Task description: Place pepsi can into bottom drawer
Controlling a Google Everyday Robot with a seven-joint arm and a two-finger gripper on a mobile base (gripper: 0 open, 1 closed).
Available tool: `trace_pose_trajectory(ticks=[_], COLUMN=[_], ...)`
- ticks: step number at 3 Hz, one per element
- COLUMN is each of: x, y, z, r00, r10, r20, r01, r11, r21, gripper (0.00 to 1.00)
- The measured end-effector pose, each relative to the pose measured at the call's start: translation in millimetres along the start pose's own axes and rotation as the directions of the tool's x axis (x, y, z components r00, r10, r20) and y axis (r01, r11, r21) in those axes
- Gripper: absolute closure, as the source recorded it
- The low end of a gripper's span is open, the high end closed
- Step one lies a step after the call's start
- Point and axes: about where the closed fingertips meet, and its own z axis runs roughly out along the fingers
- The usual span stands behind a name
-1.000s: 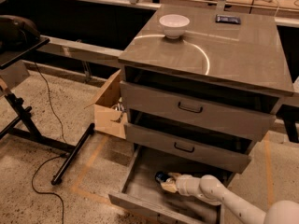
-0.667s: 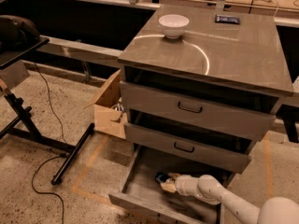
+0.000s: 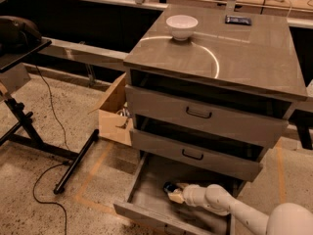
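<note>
- Drawer action down low: the bottom drawer (image 3: 145,190) stands pulled well out beneath the other two, with its bare grey floor open to view.
- White arm (image 3: 230,210) comes in from the lower right corner and reaches leftward across that drawer floor.
- Pincer (image 3: 175,195) sits at the arm's tip, inside the bottom drawer. It is near the middle of the floor and just under the front of the middle drawer (image 3: 161,148).
- And there's the pepsi can (image 3: 169,186) — a small dark blue shape right at the pincer's tip, touching it on the far left side, inside the bottom drawer.
- Clenched or released? Cannot tell — pincer and can meet in shadow.
- Which way the can points is just as hard to call. Only a rounded blue patch shows, so its long axis cannot be read, nor whether it rests on the drawer floor.
- Up above, the table (image 3: 244,58), the flat grey top over the drawers, carries a white bowl (image 3: 182,26) near its back left. A flat dark blue packet (image 3: 238,20) lies at the back edge, well apart from the bowl.
- Top drawer (image 3: 161,104) and middle drawer each wear a black handle at the centre of the front.
- Left of the drawers a cardboard box (image 3: 113,116) sits on the speckled floor (image 3: 49,180), just beside them.
- Further left stands a black stand (image 3: 29,131) with a cable (image 3: 49,106) trailing down.
</note>
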Motion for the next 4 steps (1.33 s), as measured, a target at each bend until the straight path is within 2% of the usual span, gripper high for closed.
trace_pose_trajectory(ticks=[2,3,4], x=[3.9,1.6,-1.9], y=[-1.0,-8.2,-22.9], z=[-13.1,-34.0,-70.0], r00=[0.999,0.998,0.998], r10=[0.021,0.038,0.047], r20=[-0.027,-0.041,-0.047], r01=[-0.02,-0.035,-0.039], r11=[0.9994,0.9962,0.9863], r21=[0.029,0.08,0.161], gripper=[0.12,0.0,0.19])
